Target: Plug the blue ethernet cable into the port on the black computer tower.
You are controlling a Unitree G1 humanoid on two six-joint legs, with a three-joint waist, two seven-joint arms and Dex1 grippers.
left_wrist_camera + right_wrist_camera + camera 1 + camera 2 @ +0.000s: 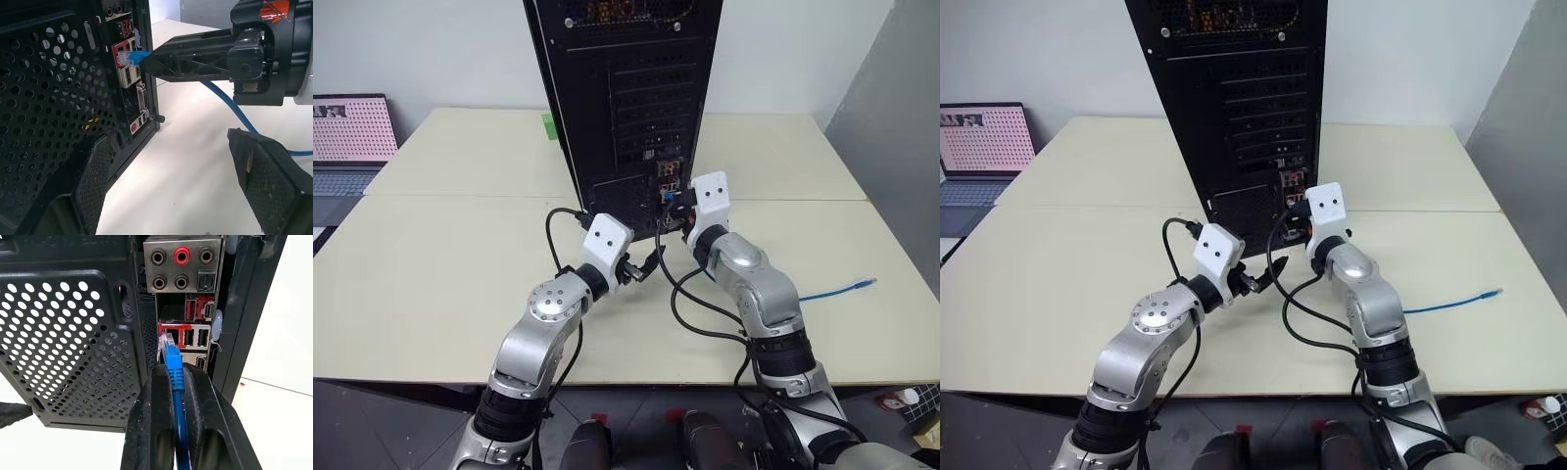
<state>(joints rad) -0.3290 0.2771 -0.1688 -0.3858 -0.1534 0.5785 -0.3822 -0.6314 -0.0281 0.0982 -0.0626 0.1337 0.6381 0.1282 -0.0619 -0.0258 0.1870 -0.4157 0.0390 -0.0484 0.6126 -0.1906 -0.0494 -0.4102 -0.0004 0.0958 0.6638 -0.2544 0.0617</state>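
Note:
The black computer tower (617, 98) stands upright at the middle back of the table, rear panel towards me. My right gripper (175, 372) is shut on the blue ethernet cable (172, 357) just behind its clear plug. It holds the plug level against the red-rimmed port (119, 55) in the connector cluster; how deep the plug sits I cannot tell. The cable's other end (847, 287) trails over the table to the right. My left gripper (168, 139) stands open and holds nothing, low beside the tower's vent grille, left of and below the right gripper (674, 201).
A grey laptop (347, 147) with a lit screen sits at the far left. Something small and green (548, 125) lies behind the tower. Black robot wires (690, 304) loop over the table between my arms. A grey partition (901, 127) closes the right side.

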